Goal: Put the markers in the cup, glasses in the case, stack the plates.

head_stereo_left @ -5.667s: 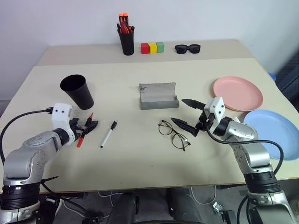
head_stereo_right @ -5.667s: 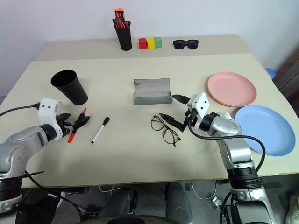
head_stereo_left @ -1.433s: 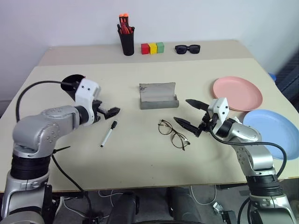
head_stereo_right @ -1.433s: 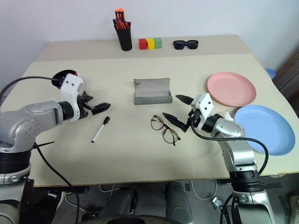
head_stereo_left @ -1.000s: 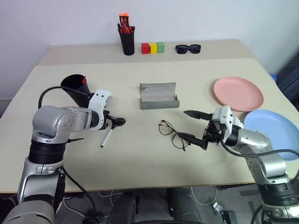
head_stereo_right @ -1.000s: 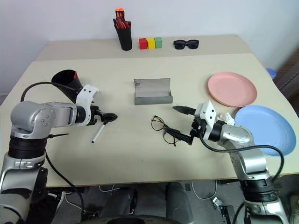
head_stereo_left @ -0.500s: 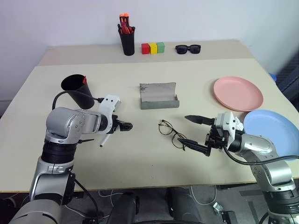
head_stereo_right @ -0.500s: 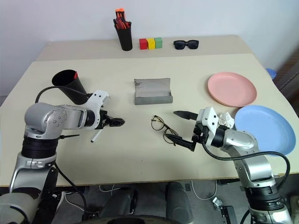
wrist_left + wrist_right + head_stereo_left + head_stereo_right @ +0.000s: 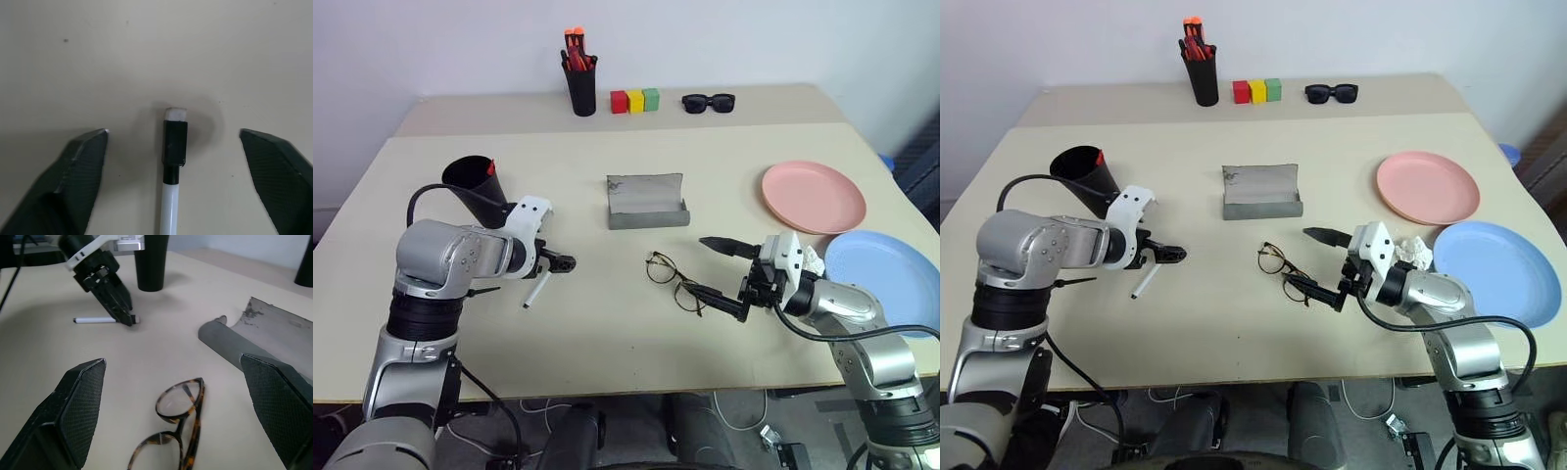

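A white marker with a black cap lies on the table. My left gripper is open and low over it, one finger on each side of the cap, neither touching. The black cup stands just behind, with the red-tipped marker leaning inside it. The wire-framed glasses lie at mid-table. My right gripper is open beside them, its lower finger reaching over the frame. The grey case lies open behind the glasses. The pink plate and blue plate lie side by side on the right.
Along the far edge stand a black pen holder with orange-capped pens, three coloured blocks and black sunglasses. The blue plate lies close to the table's right edge.
The red-tipped marker, earlier on the table at my left gripper, now stands in the cup. The left gripper has come over to the white marker's cap. The right gripper has shifted beside the glasses.
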